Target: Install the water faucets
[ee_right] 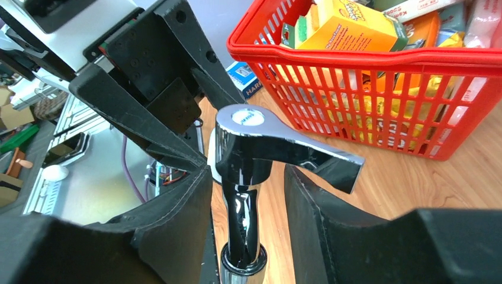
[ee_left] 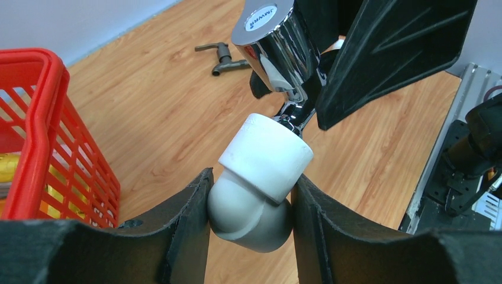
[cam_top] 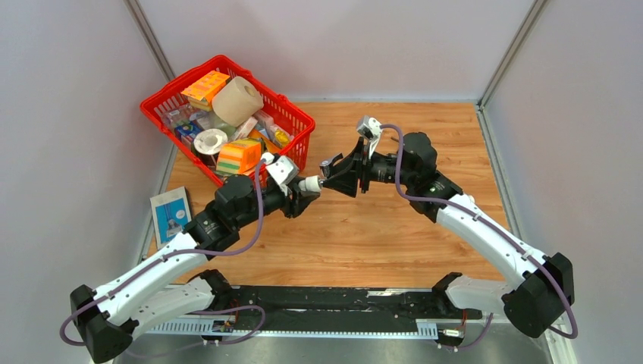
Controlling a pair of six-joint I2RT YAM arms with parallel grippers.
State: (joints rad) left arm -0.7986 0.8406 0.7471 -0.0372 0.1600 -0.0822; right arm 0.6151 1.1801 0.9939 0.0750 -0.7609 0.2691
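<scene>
Beside packed basket (cam_top: 180,81), left end effector (ee_left: 251,178) clamps fitting (ee_left: 263,157); right end effector (ee_right: 247,176) straddles faucet (ee_right: 251,133), grip unclear.

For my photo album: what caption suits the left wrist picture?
Left gripper clamps a white pipe elbow while a shiny silver faucet meets its open end.

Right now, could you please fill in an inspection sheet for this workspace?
Surface: wooden tabletop.
Job's things: shiny silver metal faucet meets white plastic elbow fitting above the table; dark grey metal faucet lies on the wood.
Clutter: red plastic basket full of packets; blue-white packet near it.
Grippers: left gripper clamps the fitting; right gripper flanks the silver faucet, grip unclear.
Cables: purple cables run along both arms.
Surroundings: plain grey walls.
</scene>
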